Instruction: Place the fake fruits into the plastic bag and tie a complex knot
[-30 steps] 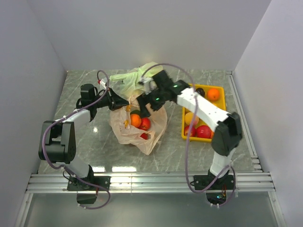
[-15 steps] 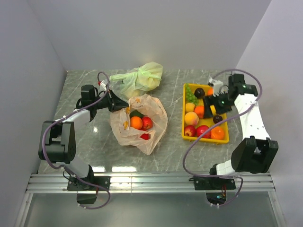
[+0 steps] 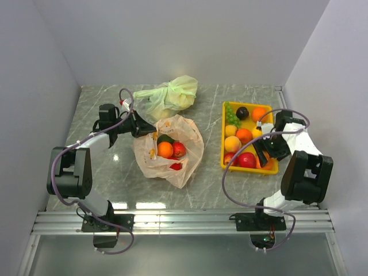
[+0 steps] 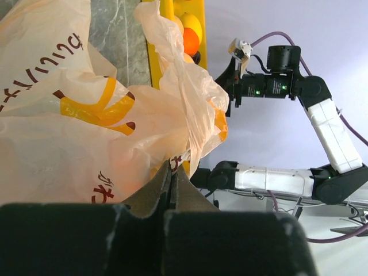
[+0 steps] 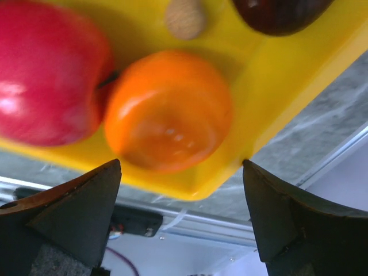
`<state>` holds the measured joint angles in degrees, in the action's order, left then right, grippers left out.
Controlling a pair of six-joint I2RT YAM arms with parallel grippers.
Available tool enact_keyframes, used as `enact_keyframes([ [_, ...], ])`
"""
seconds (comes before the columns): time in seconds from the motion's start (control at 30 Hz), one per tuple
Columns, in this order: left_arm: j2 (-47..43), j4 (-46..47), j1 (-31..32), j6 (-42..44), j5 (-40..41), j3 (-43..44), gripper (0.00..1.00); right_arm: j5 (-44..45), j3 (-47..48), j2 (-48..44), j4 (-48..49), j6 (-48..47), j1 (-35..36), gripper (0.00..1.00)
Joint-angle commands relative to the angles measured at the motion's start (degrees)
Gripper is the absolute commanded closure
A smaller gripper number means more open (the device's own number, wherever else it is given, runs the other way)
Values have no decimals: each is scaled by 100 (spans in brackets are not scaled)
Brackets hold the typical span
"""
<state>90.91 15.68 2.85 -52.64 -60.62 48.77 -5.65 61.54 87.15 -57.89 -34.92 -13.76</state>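
The peach-orange plastic bag (image 3: 185, 133) lies open mid-table with an orange (image 3: 165, 149), a red fruit (image 3: 179, 149) and a green piece (image 3: 165, 138) inside. My left gripper (image 3: 150, 127) is shut on the bag's left rim; in the left wrist view the fingertips (image 4: 171, 167) pinch the printed film (image 4: 86, 115). The yellow tray (image 3: 224, 150) holds more fake fruits. My right gripper (image 3: 264, 152) hovers open over the tray's near right corner. In the right wrist view its jaws (image 5: 181, 164) straddle an orange (image 5: 167, 109) beside a red apple (image 5: 49, 75).
A pale yellow-green knotted bag (image 3: 169, 95) sits at the back behind the open bag. A dark fruit (image 5: 276, 11) and a small tan piece (image 5: 184, 17) lie farther in the tray. The tray's corner (image 5: 276, 69) stands close to the table's right rail.
My right arm has swung from above the bag over to the tray and come down at its near right corner. The left gripper has stayed pinched on the bag's rim.
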Motion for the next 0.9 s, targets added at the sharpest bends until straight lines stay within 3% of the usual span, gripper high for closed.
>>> enact_keyframes([
  [0.0,-179,-118,-13,333,-99,150,100,187,42,205,603,-173,-22,6],
  [0.2,-171,-100,-13,333,-82,97,100,-32,411,487,524,-165,-4,6],
  [0.6,-21,-118,-13,298,-81,211,100,126,271,-304,823,-630,409,6],
  [0.87,-21,-188,-13,342,-55,256,99,64,438,205,875,-516,479,12],
])
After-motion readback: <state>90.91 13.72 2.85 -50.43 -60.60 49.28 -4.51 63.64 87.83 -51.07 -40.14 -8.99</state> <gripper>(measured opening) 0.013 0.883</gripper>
